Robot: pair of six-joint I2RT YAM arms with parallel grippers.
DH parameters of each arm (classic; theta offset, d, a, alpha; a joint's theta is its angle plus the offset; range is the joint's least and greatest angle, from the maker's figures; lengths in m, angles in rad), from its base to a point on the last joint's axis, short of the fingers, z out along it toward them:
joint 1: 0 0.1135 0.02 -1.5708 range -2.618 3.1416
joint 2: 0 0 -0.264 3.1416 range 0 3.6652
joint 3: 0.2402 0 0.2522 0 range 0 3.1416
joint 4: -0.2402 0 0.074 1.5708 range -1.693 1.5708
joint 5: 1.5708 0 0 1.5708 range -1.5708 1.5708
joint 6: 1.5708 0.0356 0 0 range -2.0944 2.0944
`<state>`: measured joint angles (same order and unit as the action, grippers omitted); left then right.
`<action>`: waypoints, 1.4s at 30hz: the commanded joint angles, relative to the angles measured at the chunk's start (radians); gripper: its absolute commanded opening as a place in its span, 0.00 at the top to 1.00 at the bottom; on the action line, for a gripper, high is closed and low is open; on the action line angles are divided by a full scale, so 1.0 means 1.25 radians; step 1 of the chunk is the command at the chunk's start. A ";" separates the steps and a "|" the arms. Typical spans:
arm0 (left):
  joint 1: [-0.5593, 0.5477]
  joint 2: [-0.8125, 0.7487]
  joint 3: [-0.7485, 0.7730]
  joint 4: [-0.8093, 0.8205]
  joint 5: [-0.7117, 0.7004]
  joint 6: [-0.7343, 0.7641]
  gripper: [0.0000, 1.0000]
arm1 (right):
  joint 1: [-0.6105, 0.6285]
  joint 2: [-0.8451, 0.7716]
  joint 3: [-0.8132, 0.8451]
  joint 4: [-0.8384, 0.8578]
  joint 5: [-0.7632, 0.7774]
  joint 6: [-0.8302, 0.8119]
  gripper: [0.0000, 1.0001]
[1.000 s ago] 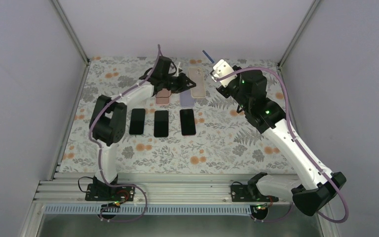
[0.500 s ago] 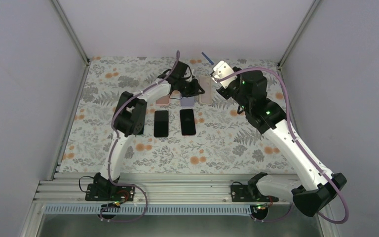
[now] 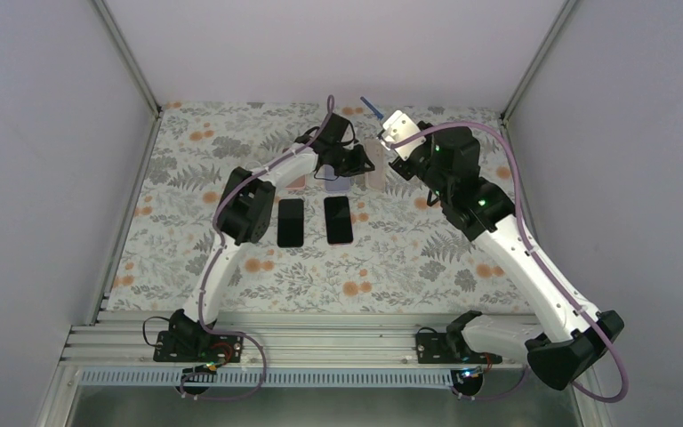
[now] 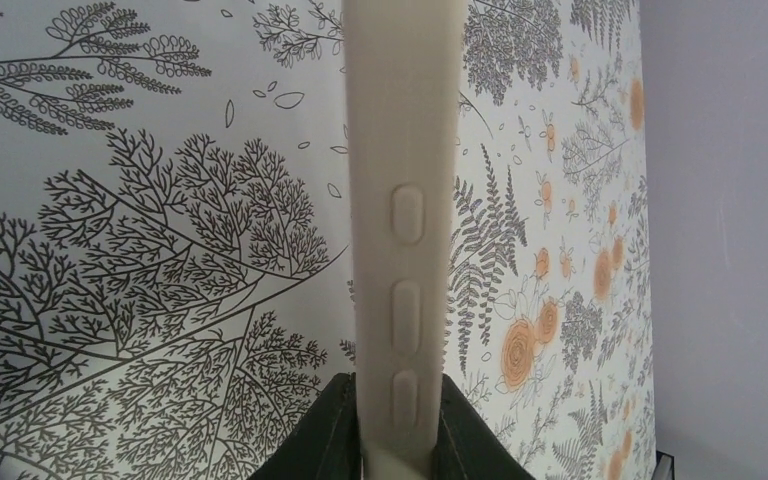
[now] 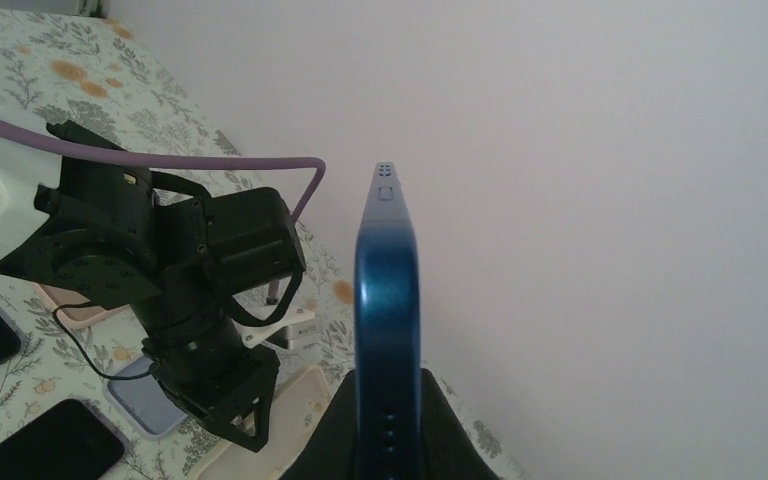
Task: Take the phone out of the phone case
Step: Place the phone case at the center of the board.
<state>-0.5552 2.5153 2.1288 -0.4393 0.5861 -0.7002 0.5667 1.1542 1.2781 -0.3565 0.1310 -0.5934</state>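
A cream phone case [image 4: 400,200] shows edge-on in the left wrist view, its side buttons facing the camera. My left gripper [image 4: 395,388] is opening around its near end. From above the phone case [image 3: 376,165] sits tipped up at the back of the table, with the left gripper [image 3: 362,165] on its left side. My right gripper [image 5: 387,385] is shut on a blue phone [image 5: 387,290], held edge-on in the air above the case. From above only the phone's blue tip [image 3: 371,103] shows, past the right gripper [image 3: 389,124].
Two black phones [image 3: 291,222] [image 3: 339,220] lie face up mid-table. A lavender case [image 3: 338,184] and a pink case [image 3: 295,181] lie in the back row, partly under the left arm. The back wall stands close behind both grippers.
My left arm has come down and a little to the right with the cream case, which has tipped up. The right arm and blue phone have held still.
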 commanded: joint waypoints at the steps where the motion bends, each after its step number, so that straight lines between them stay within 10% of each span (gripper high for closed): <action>1: -0.007 0.027 0.028 -0.006 -0.025 -0.016 0.82 | -0.008 0.005 0.018 0.044 -0.021 0.023 0.96; 30: -0.055 -0.112 0.016 -0.103 -0.256 0.172 0.24 | -0.012 -0.021 0.009 0.042 -0.021 0.024 0.96; 42: -0.043 -0.360 -0.186 -0.016 -0.301 0.223 0.00 | -0.015 -0.065 -0.035 0.053 0.005 -0.008 0.96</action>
<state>-0.6201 2.2108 1.9564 -0.5320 0.2409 -0.4599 0.5545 1.1183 1.2575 -0.3695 0.1139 -0.5953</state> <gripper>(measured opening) 0.966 0.052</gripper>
